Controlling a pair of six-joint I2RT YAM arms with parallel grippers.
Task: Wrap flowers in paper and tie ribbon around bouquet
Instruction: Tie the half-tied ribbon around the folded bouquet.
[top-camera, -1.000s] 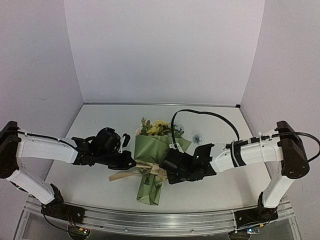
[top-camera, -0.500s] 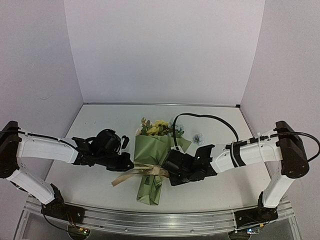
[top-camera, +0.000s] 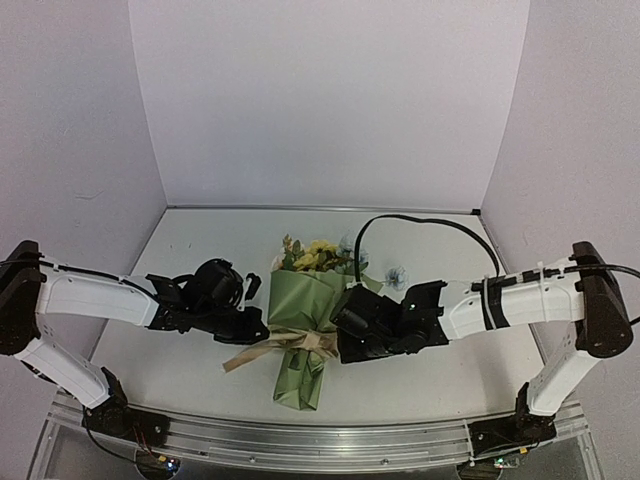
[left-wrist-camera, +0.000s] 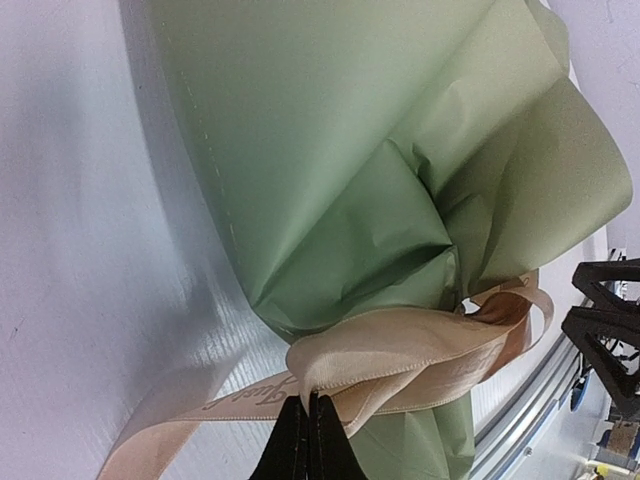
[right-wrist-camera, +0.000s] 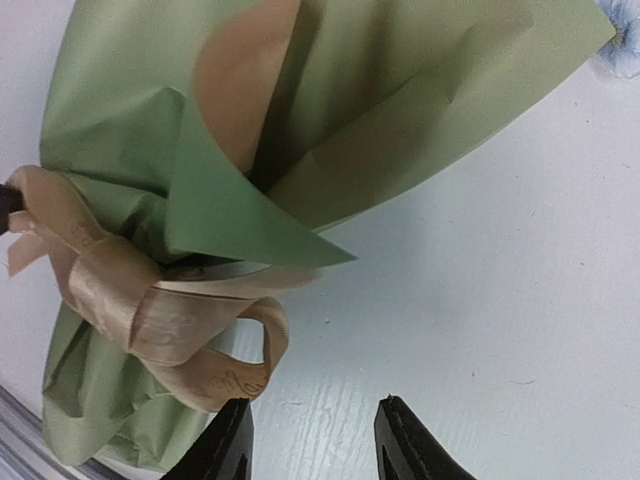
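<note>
The bouquet (top-camera: 303, 318) lies on the table, a cone of olive-green paper (left-wrist-camera: 330, 180) with its narrow end toward the arms. Yellow flowers (top-camera: 314, 256) poke out of the far end. A tan ribbon (top-camera: 296, 342) is tied round the narrow waist. My left gripper (left-wrist-camera: 308, 402) is shut on a fold of the ribbon (left-wrist-camera: 420, 345) at the bouquet's left side (top-camera: 258, 330). My right gripper (right-wrist-camera: 312, 412) stands open just right of the bouquet (top-camera: 342, 345), nothing between its fingers. The ribbon's loop (right-wrist-camera: 215, 375) lies by its left fingertip (right-wrist-camera: 236, 412). The paper (right-wrist-camera: 120, 120) shows its olive-green inner face.
A loose pale blue bloom (top-camera: 397, 273) lies on the white table (top-camera: 200, 240) right of the bouquet, its edge also at the right wrist view's top corner (right-wrist-camera: 625, 45). A black cable (top-camera: 420, 224) arcs over the right arm. The metal rail (top-camera: 300, 440) runs along the near edge.
My right gripper has opened and let go of the ribbon, its arm shifting slightly right. The left gripper stays shut on the ribbon; the ribbon's left tail has shifted a little.
</note>
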